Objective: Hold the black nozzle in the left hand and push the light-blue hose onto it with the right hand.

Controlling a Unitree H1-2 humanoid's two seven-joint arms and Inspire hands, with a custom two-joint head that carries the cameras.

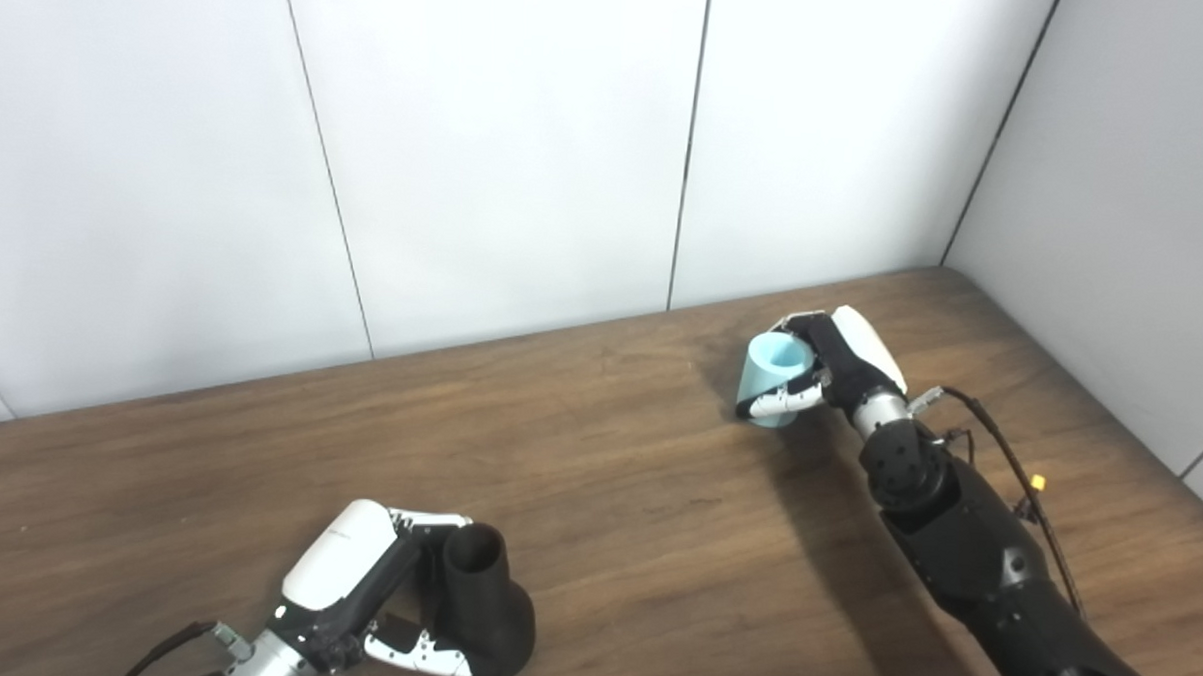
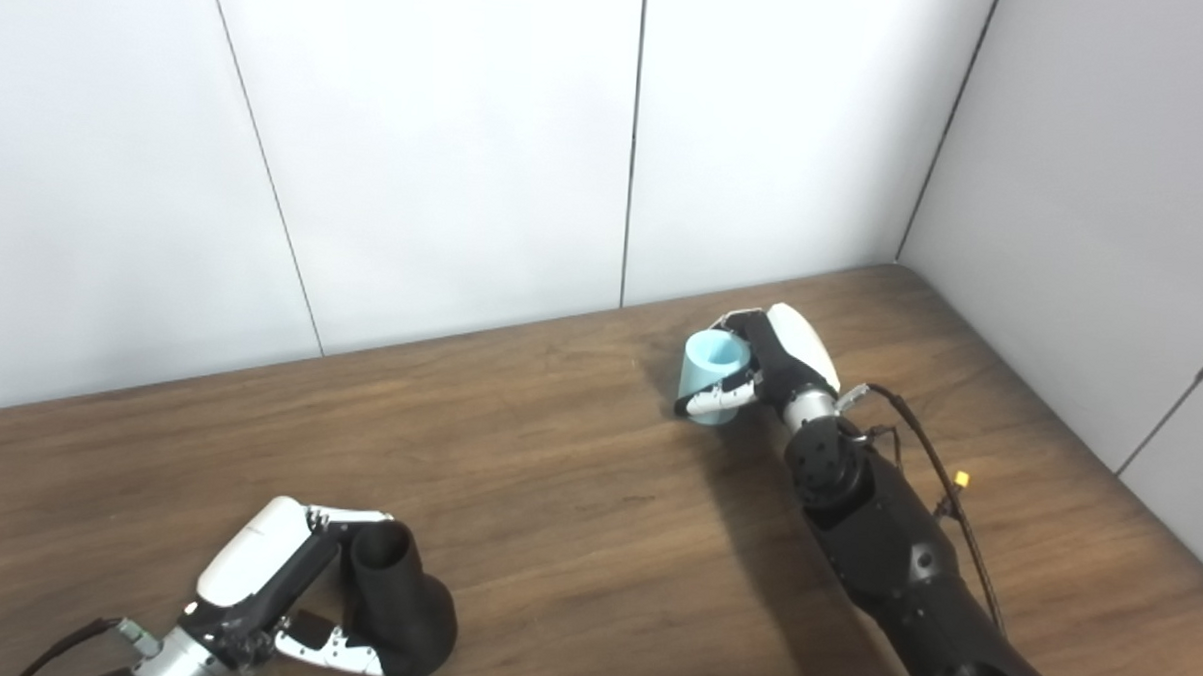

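Observation:
The black nozzle (image 1: 482,604) stands upright on the wooden table (image 1: 607,478) at the near left, narrow neck up, wide base down. My left hand (image 1: 372,595) is closed around it, fingers at the neck and thumb at the base. The light-blue hose (image 1: 773,374), a short open tube, is at the far right of the table. My right hand (image 1: 825,371) is shut on it, fingers wrapped round its side, its open end facing up. The same scene shows in the right eye view, with the nozzle (image 2: 397,606) and hose (image 2: 712,374) far apart.
White wall panels (image 1: 508,155) stand behind the table's far edge, and a grey wall (image 1: 1126,216) runs along its right side. A cable with a yellow tag (image 1: 1037,482) hangs along my right forearm.

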